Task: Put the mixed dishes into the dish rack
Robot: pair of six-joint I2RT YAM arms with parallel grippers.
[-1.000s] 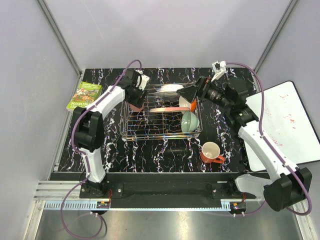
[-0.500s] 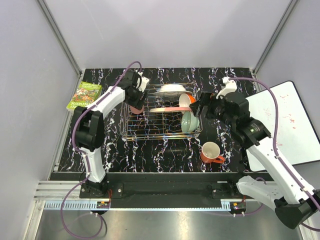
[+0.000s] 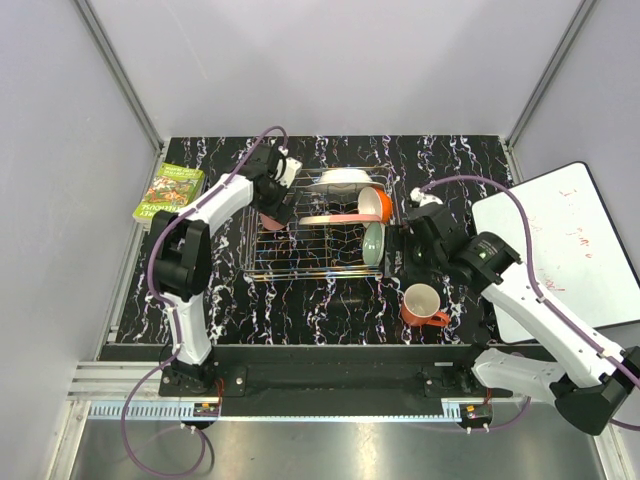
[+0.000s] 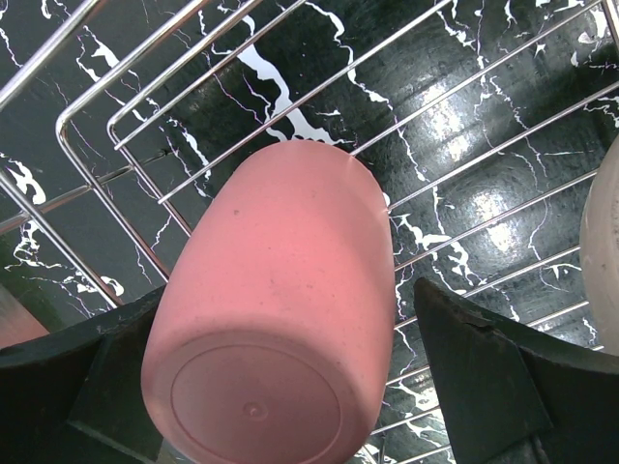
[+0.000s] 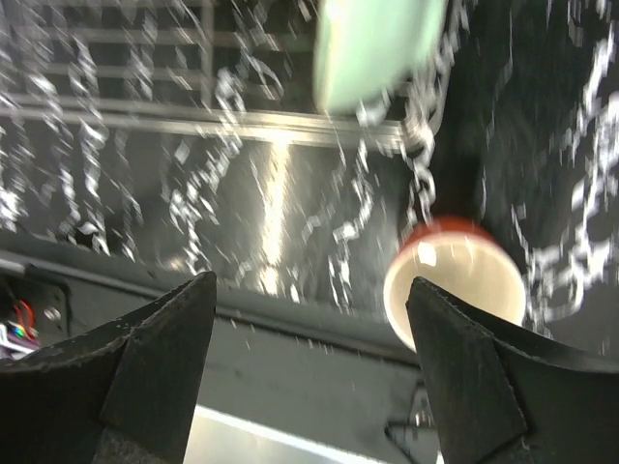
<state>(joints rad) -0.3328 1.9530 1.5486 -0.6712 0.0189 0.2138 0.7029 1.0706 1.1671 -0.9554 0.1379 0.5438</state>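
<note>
The silver wire dish rack (image 3: 300, 255) holds a white plate (image 3: 340, 180), a peach-pink plate (image 3: 330, 218), an orange bowl (image 3: 377, 205) and a pale green bowl (image 3: 374, 243). At its left end the pink cup (image 4: 280, 309) lies bottom-up on the wires (image 4: 145, 126). My left gripper (image 4: 288, 290) is open around it, with a gap on the right side. The orange mug (image 3: 422, 305) stands upright on the table in front of the rack's right corner. My right gripper (image 5: 309, 285) hangs open and empty beside the rack, with the mug (image 5: 455, 280) just in front of its fingers.
A green book (image 3: 168, 192) lies at the table's left edge. A whiteboard (image 3: 560, 245) lies off the table's right side. The right arm's elbow sits out beyond the table's front right corner. The right wrist view is motion-blurred and shows the table's front rail (image 5: 290, 377).
My left gripper has opened wider around the pink cup in the rack. My right arm has swung from the rack's back right corner forward toward the orange mug.
</note>
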